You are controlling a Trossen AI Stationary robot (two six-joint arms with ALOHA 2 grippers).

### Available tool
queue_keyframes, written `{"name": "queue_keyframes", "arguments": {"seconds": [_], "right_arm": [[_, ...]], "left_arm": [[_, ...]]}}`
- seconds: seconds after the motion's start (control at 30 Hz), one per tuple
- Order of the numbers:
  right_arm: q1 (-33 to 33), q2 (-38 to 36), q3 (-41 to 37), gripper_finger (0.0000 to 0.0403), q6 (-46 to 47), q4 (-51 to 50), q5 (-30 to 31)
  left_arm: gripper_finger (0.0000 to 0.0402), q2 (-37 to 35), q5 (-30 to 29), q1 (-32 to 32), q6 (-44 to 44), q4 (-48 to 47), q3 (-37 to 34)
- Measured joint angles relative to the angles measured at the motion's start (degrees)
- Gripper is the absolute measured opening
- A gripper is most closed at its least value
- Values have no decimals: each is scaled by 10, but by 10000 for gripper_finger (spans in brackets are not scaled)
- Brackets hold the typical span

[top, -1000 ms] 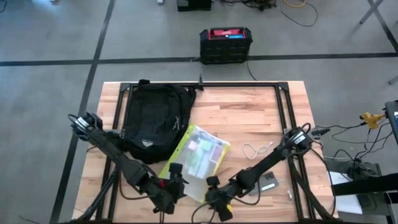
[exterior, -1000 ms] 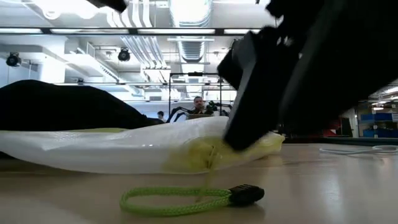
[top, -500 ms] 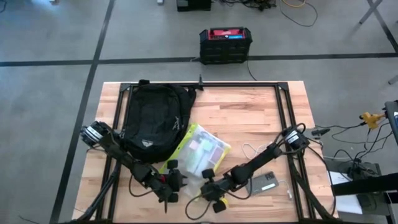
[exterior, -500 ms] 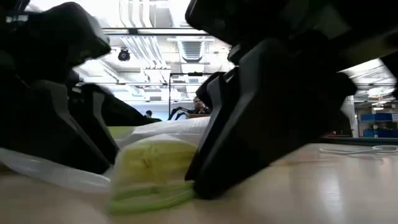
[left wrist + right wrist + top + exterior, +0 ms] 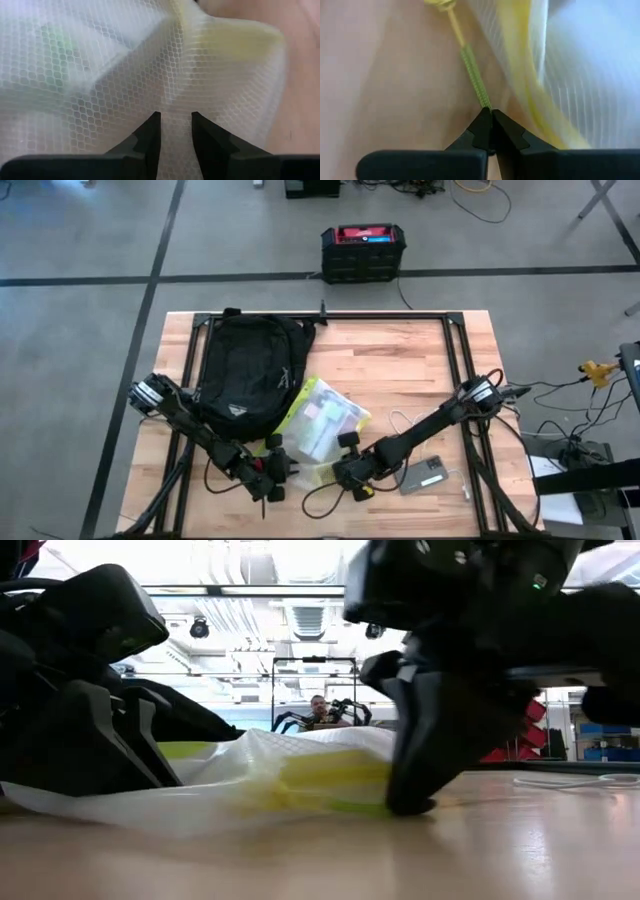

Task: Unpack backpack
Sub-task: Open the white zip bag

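The black backpack (image 5: pixel 245 375) lies flat at the table's far left. Beside it on its near right lies a pale mesh pouch (image 5: pixel 322 425) with yellow-green trim, resting on the table (image 5: pixel 400 360). A green cord (image 5: pixel 470 65) runs from the pouch's yellow edge. My left gripper (image 5: pixel 274 476) is at the pouch's near left corner, open over its mesh (image 5: pixel 175 100). My right gripper (image 5: pixel 352 472) is at the pouch's near right corner, shut on the cord. In the low view both grippers (image 5: pixel 90 740) (image 5: pixel 420 770) stand low over the crumpled pouch (image 5: pixel 250 780). My left gripper holds its two fingers apart at the pouch's mesh (image 5: pixel 176 117), at the near left end of the pouch. The fingers come low, slanting from the near left. The pouch lies on the table, bunched up ahead of them. My right gripper pinches the green cord (image 5: pixel 484 104) at the free ends of its two fingers, which point along it. They come down at a slant from the near right. The cord runs straight from the fingertips to a knot at the pouch's yellow edge (image 5: pixel 440 4).
A phone (image 5: pixel 425 473) and a white cable (image 5: pixel 405 420) lie on the table to the right of the right gripper. A black box with a red top (image 5: pixel 363 250) stands on the floor beyond the far edge. Bare wood spans the far right.
My right gripper has gone toward the far edge and down to the pouch's near right corner, where the green cord loop lay free a second ago. My left gripper has come down at the near left corner. The pouch's near end has bunched up.
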Motion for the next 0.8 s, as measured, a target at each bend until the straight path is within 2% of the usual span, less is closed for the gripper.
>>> {"name": "queue_keyframes", "arguments": {"seconds": [0.1,0.23,0.37,0.5,0.67,0.8], "right_arm": [[-2,-16,-3,0,-1,-23,0],[-3,-24,-7,0,-10,-5,-9],[-3,-26,-7,1,-15,13,-27],[0,-26,-8,1,6,19,-31],[20,-26,-4,1,35,30,-38],[45,-26,5,1,79,32,-77]], "left_arm": [[93,0,0,0,5,-1,0],[90,-13,-13,1,26,-16,10],[88,-58,1,2,123,-49,42],[91,-98,-4,0,186,-25,92],[89,-79,6,-4,237,-29,143],[85,-36,15,-4,247,-24,167]]}}
